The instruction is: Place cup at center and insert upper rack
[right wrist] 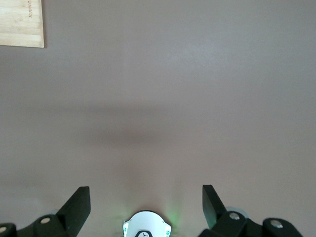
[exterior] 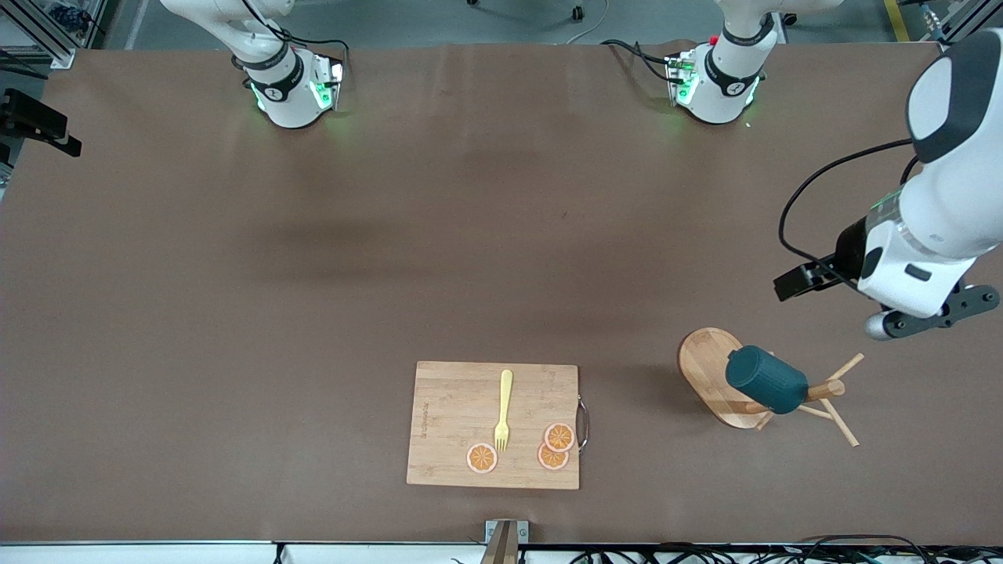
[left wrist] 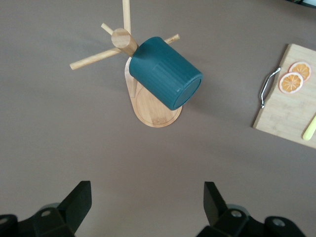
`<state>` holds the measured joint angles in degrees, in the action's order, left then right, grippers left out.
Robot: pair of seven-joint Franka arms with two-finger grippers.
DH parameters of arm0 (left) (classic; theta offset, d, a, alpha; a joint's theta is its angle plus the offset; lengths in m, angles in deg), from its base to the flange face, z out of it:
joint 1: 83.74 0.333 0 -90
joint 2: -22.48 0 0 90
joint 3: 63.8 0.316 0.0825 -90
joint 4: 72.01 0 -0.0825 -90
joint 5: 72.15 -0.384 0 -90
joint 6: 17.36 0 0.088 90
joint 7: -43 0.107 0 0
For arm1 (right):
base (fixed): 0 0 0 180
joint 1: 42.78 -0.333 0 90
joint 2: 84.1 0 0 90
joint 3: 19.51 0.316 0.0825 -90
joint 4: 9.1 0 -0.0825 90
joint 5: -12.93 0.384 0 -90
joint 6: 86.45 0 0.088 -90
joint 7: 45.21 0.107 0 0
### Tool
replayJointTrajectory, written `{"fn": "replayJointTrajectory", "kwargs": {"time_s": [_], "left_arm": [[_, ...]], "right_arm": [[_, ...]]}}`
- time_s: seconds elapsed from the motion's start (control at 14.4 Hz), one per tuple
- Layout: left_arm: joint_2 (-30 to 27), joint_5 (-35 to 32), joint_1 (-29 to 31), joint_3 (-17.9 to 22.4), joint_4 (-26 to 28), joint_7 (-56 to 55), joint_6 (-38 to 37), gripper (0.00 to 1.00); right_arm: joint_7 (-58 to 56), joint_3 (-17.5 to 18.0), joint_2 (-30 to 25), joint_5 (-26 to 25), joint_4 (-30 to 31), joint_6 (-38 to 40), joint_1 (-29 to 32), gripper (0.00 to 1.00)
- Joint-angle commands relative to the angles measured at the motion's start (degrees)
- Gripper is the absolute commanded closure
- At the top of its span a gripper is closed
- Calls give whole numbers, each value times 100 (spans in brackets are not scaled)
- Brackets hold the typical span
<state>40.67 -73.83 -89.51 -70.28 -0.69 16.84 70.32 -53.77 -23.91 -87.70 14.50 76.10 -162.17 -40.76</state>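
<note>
The cup [exterior: 766,380] is a dark teal ribbed mug that hangs tilted on a peg of the upper rack [exterior: 709,368]. The rack is a light wooden mug tree with an oval base, and it stands upright toward the left arm's end of the table. In the left wrist view the cup [left wrist: 165,71] shows its bottom, with the rack's post top [left wrist: 121,37] beside it. My left gripper [exterior: 795,283] [left wrist: 148,207] is open and empty, up in the air beside the rack. My right gripper [right wrist: 146,207] is open and empty over bare table by its own base; the front view shows it at the far left edge.
A rectangular wooden cutting board [exterior: 454,423] lies near the front camera at mid-table. It carries a yellow fork [exterior: 504,407] and three orange slices [exterior: 559,437]. The board also shows in the left wrist view [left wrist: 284,111] and in the right wrist view [right wrist: 22,22].
</note>
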Motion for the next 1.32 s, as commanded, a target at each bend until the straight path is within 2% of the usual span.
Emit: {"fn": "replayJointTrajectory", "kwargs": {"time_s": [0.0,0.21,0.42,0.55,0.76,1.25], "left_arm": [[-245,-131,14,-29,109,216,-128,0],[-604,-34,6,-3,380,673,-129,0],[-1473,-25,50,233,1538,1383,107,0],[-1825,149,207,314,1944,1658,144,0],[-1959,361,427,305,2043,1921,118,0],[-2214,344,401,147,2051,1948,-49,0]], "right_arm": [[21,53,-142,80,146,-48,79,0],[21,53,-141,80,146,-48,79,0],[21,53,-141,80,146,-48,79,0],[21,53,-141,80,146,-48,79,0],[21,53,-141,80,146,-48,79,0],[12,53,-141,80,146,-57,88,0]]}}
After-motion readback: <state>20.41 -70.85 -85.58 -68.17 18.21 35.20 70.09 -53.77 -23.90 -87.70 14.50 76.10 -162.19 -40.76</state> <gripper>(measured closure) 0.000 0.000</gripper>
